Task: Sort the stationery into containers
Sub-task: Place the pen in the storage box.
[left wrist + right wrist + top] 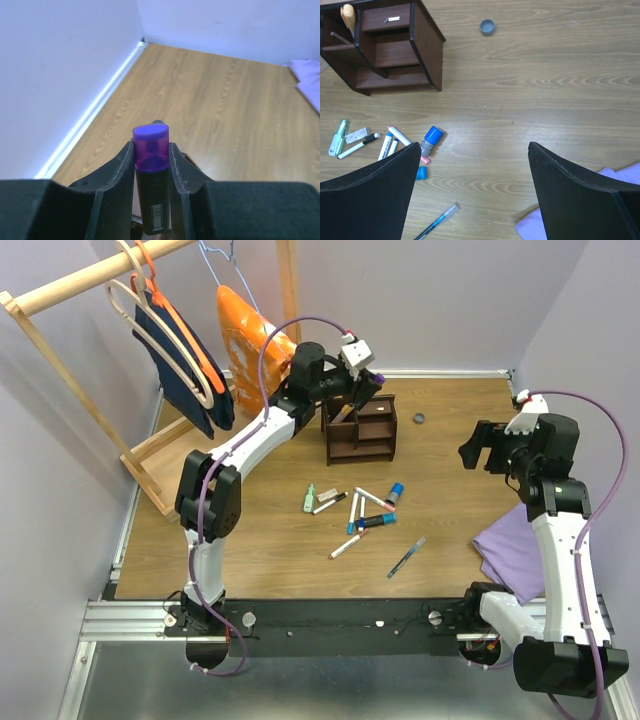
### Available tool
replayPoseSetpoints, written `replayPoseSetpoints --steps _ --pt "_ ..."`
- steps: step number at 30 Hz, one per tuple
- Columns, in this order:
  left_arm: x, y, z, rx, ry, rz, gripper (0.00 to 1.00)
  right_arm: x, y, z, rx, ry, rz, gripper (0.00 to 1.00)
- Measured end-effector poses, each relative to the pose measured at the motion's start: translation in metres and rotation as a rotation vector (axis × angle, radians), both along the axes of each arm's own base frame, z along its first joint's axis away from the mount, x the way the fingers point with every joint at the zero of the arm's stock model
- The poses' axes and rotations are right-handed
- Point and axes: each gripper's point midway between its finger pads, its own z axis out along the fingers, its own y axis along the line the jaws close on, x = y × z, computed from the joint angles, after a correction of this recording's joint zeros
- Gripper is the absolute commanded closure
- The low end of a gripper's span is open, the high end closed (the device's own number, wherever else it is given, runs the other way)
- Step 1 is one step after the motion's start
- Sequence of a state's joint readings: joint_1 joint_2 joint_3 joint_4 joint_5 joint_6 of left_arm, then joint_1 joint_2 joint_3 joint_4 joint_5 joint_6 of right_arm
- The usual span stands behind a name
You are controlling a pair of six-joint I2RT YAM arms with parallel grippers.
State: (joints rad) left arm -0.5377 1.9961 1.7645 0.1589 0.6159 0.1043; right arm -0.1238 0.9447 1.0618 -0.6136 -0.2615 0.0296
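Left wrist view: you see the lower end of the black marker with the purple cap (151, 150) just above the bottom edge, and its barcode print is too blurred to read.

Right wrist view: the dark brown wooden organizer (427, 55) runs off the top-left corner. The bottom edge cuts off one end of the thin blue pen (436, 223). The lilac cloth (625, 176) shows you only slivers.

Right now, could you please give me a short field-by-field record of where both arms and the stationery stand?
Left end effector: shut on purple-capped marker, raised by the organizer's far edge
Right end effector: open, empty, hovering over the table's right side
Loose stationery: several pieces scattered in front of the organizer
Other: purple cloth by the right arm; grey cap right of the organizer
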Motion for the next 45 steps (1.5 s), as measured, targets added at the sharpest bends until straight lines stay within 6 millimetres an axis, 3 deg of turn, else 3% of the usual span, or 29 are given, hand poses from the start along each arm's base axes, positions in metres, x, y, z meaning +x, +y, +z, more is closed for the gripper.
replayPoseSetpoints --steps 6,11,15,22,26,38,42,45 --pt "0.028 0.021 -0.012 -0.024 -0.039 0.054 1.0 0.006 -0.004 -0.003 -0.01 0.019 -0.012 0.06" --pt "0.049 0.03 -0.034 -0.041 -0.03 0.084 1.0 0.012 -0.009 0.002 -0.012 0.013 -0.026 0.06" --pt "0.051 0.03 -0.06 -0.035 0.015 0.087 1.0 0.015 -0.012 0.0 -0.022 0.017 -0.027 0.06" --pt "0.043 0.032 -0.087 -0.029 0.062 0.082 0.99 0.018 -0.014 -0.002 -0.035 0.017 -0.025 0.06" --pt "0.04 0.036 -0.098 -0.026 0.072 0.079 0.73 0.018 -0.016 -0.003 -0.036 0.017 -0.028 0.06" --pt "0.029 0.047 -0.103 0.017 0.084 0.089 0.43 0.022 -0.014 -0.007 -0.024 0.017 -0.022 0.06" --pt "0.02 0.055 -0.081 0.038 0.05 0.101 0.41 0.023 -0.013 -0.006 -0.01 0.015 -0.021 0.06" --pt "0.008 0.058 -0.052 0.041 0.009 0.106 0.41 0.021 -0.011 -0.003 -0.005 0.005 -0.019 0.06"
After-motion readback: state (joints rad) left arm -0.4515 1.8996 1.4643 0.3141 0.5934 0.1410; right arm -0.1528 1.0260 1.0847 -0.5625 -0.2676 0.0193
